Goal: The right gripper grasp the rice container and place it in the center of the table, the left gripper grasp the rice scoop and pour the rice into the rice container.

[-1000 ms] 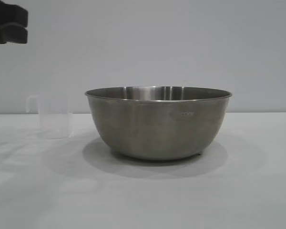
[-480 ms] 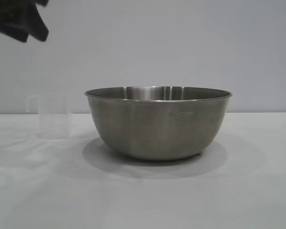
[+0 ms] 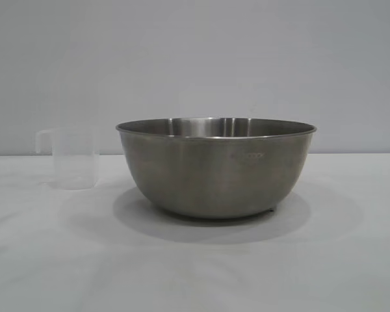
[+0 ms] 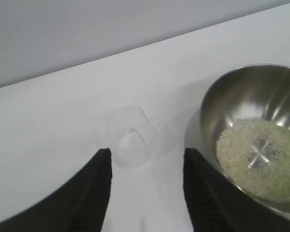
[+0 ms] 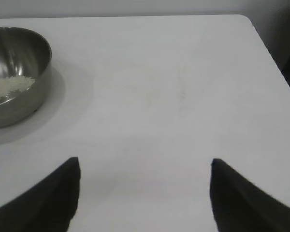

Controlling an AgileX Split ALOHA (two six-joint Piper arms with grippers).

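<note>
The rice container (image 3: 216,168), a wide steel bowl, stands in the middle of the white table (image 3: 195,273). A layer of rice (image 4: 256,159) lies on its bottom; the bowl (image 5: 12,72) and its rice (image 5: 9,87) also show in the right wrist view. The rice scoop (image 3: 70,158), a clear plastic cup with a loop handle, stands upright and empty on the table left of the bowl. My left gripper (image 4: 146,157) hovers open above and back from the scoop (image 4: 130,137), holding nothing. My right gripper (image 5: 145,166) is open over bare table, well away from the bowl.
The table's far corner and edge (image 5: 261,36) show in the right wrist view, with a dark gap beyond. A plain grey wall (image 3: 195,58) rises behind the table. Neither arm shows in the exterior view.
The left arm, seen at the top left of the exterior view before, has risen and left that view. Bowl and scoop have not moved.
</note>
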